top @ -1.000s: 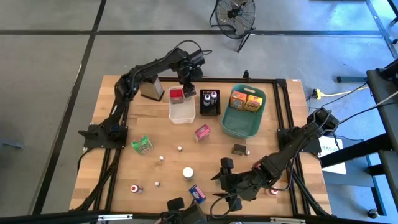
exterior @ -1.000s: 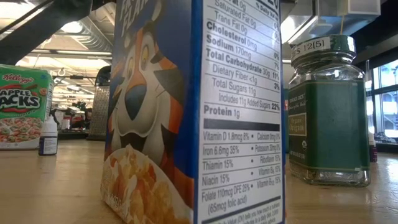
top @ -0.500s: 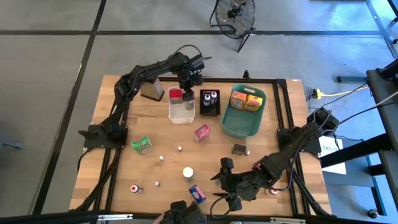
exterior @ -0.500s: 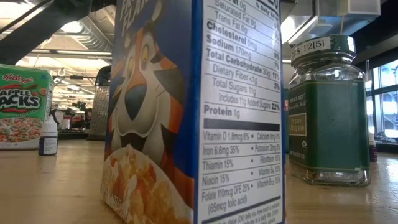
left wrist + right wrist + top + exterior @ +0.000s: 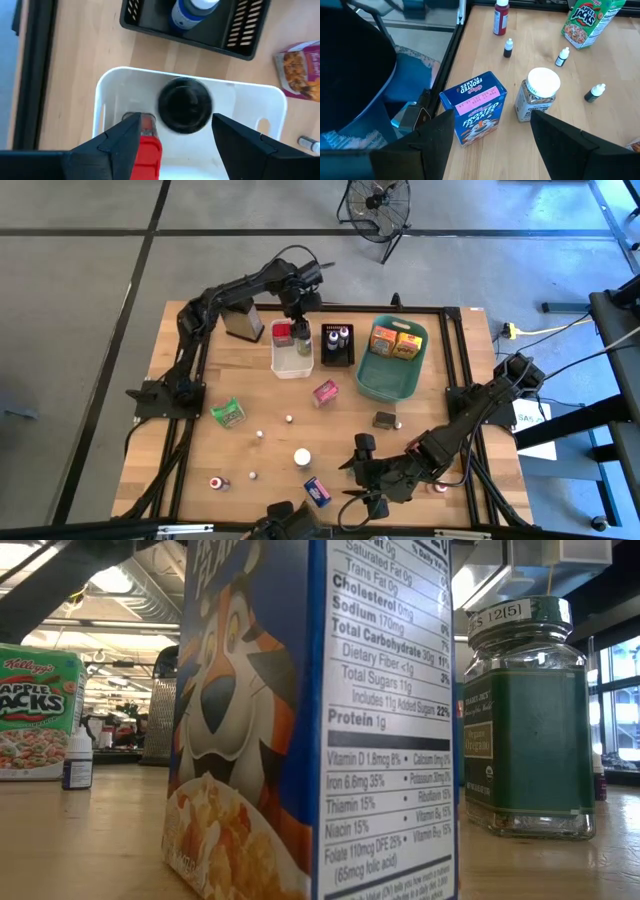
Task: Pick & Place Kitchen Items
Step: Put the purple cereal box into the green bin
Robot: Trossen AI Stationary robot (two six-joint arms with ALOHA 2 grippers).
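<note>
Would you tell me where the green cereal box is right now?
In the high view, the green cereal box lies on the table's left side, below the white bin and left of the pink box.

Even, bright overhead light and soft shadows throughout; the left wrist view is slightly blurred.

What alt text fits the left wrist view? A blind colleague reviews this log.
The left tool, fingers open, hovers over a white bin holding a black-capped jar and a red box. Beyond the bin on the wooden table sit a black tray with a blue bottle and a pink box.
</note>
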